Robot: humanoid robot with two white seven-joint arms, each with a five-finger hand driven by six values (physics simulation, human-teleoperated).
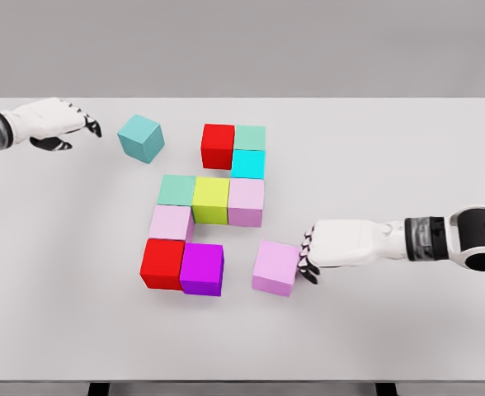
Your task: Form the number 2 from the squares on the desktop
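Note:
Several coloured cubes lie on the white table (407, 148). At the top are a red cube (218, 146), a green cube (250, 137) and a cyan cube (247, 163), all touching. Below them runs a row of mint (176, 190), yellow-green (211, 200) and lilac (246, 202) cubes. A pale pink cube (171, 223), a second red cube (162, 263) and a purple cube (202, 269) follow at the lower left. A separate lilac cube (275, 267) sits just right of the purple one, with a gap between them. My right hand (308, 257) has its fingertips against that cube's right face, not wrapped around it.
A teal cube (140, 138) lies alone and turned at the upper left. My left hand (82, 130) hovers with relaxed fingers near the table's far left edge, a little left of the teal cube.

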